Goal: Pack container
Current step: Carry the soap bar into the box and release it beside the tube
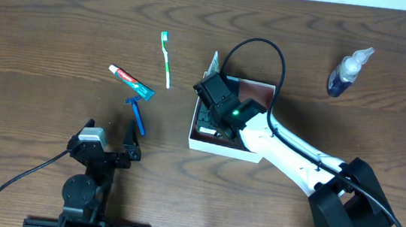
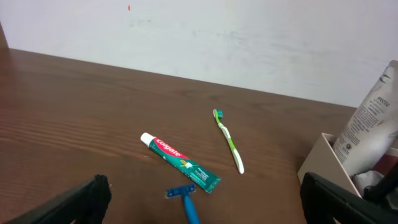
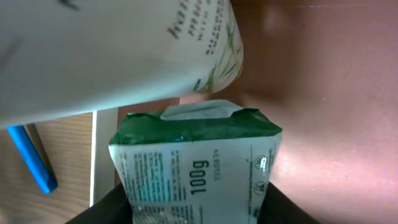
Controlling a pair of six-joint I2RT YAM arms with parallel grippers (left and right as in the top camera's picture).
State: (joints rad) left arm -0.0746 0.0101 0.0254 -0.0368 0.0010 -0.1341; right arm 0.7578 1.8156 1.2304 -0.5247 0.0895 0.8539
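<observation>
I judge I'm placing the green packet (image 3: 193, 155) in the container (image 1: 218, 147), just off table centre toward 3 o'clock. My right gripper (image 3: 194, 208) flanks the packet; clamped or freed, I cannot tell. My left gripper (image 1: 107, 147) gapes wide, holding nothing. Next I should lift clear, then fetch the toothbrush (image 1: 166, 60) at the container's 10 o'clock.

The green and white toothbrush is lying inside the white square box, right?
Not quite. The green and white toothbrush is lying on the brown wooden table, outside the white square box and off to its side. The overhead view shows it.
</observation>
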